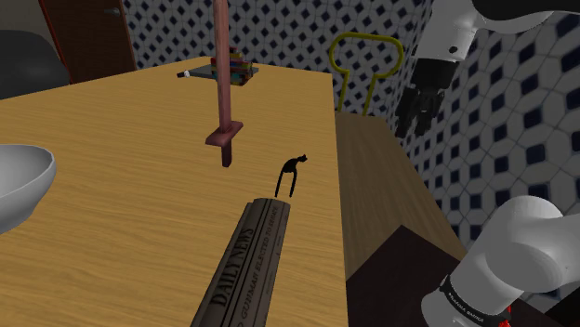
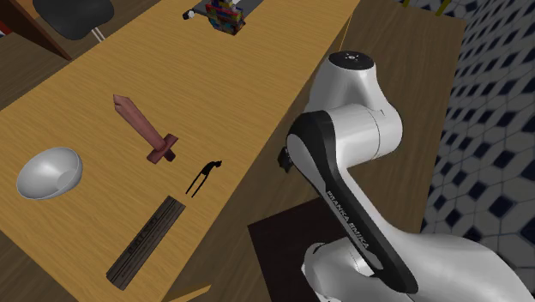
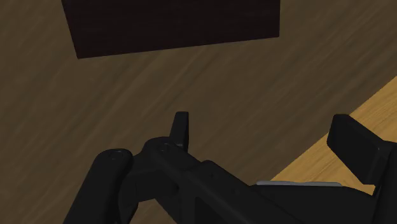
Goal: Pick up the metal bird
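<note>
The bird [image 1: 292, 176] sits in line with the newspaper [image 1: 243, 265], head pointing away from it. The gripper [image 1: 409, 116], fingers spread, hangs well apart.

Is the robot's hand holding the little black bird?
No, the black bird stands free on the table, while the gripper hangs beyond its edge.

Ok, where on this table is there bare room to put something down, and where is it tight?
The widest bare stretch of table lies between the sword and the toy pile. A smaller patch lies between the bowl and the newspaper. It is crowded where the bird sits close to the sword's handle and the newspaper's end.
</note>
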Robot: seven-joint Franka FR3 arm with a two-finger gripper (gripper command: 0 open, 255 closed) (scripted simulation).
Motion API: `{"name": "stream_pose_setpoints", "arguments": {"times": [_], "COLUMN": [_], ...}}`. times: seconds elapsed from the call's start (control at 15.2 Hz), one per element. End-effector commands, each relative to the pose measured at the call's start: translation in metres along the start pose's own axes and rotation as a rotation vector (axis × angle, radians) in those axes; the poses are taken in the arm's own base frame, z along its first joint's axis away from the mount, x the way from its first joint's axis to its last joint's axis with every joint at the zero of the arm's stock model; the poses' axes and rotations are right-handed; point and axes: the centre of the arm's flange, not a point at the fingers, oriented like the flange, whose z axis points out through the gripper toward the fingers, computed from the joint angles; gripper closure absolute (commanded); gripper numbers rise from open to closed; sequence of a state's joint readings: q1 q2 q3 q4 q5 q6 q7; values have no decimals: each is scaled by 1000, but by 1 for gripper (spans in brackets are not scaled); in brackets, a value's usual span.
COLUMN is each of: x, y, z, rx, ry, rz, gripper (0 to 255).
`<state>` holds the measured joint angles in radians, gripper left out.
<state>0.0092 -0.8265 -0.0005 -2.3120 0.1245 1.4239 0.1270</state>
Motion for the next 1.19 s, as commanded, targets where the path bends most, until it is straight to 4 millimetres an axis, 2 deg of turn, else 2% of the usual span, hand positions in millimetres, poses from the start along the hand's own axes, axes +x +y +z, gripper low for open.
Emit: {"name": "stream_pose_setpoints", "arguments": {"times": [0.0,0.53,0.79,1.12], "x": [0,0,10,32], "y": [0,-111,-165,-231], "z": [0,13,21,32], "rx": [0,-37,-56,-79], "ry": [0,49,73,103], "rz": [0,245,367,520], "gripper": [0,0,0,0]}}
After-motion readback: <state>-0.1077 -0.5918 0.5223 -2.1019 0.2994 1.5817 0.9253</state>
